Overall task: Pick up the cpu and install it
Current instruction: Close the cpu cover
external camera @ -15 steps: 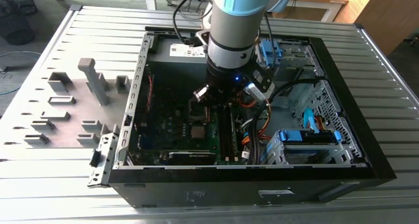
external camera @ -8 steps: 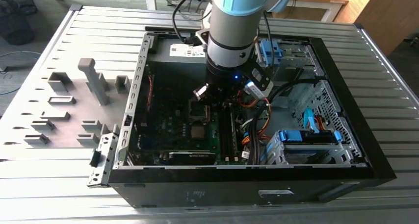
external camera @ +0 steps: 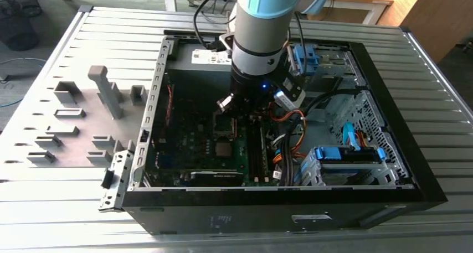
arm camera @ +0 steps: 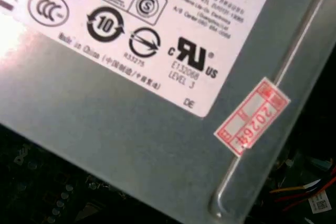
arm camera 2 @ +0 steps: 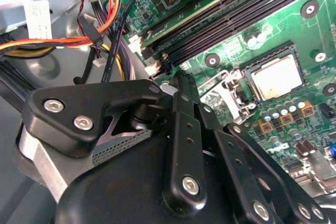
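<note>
The claw [external camera: 230,110] hovers over the socket bracket [external camera: 224,128]; it is shut. The cpu [external camera: 221,149] lies flat on the motherboard [external camera: 192,142] just beside that bracket, in its socket. Pickup seems already done; what remains is closing the open bracket over the chip.

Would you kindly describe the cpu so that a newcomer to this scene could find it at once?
Look inside the open computer case on the slatted table, at the green motherboard on its floor. Beside the long black memory slots lies the cpu, a small flat square. Its plain silver-grey metal top sets it apart from the small round capacitors beside it.
</note>
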`<state>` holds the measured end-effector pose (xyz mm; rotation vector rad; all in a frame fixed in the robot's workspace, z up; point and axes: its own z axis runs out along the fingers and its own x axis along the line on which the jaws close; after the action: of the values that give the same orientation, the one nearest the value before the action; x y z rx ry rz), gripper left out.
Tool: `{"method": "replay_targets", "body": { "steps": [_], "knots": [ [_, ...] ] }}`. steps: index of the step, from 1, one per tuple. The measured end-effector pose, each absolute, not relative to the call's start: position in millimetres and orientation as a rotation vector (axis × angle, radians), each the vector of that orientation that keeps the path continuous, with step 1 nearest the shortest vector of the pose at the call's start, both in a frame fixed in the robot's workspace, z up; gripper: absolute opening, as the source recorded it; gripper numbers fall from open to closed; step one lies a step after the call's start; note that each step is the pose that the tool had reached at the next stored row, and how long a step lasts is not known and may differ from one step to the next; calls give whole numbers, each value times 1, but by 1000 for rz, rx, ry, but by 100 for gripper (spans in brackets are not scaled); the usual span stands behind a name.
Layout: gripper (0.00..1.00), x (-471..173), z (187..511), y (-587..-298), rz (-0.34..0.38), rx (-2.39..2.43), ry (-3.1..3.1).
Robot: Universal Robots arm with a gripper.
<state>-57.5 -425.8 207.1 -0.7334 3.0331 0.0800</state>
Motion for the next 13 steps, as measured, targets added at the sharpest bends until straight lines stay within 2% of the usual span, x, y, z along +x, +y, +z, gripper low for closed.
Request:
{"method": "replay_targets", "body": {
  "steps": [13],
  "knots": [
    [11, -62, 204, -424, 89, -732, 3025]
  ]
}}
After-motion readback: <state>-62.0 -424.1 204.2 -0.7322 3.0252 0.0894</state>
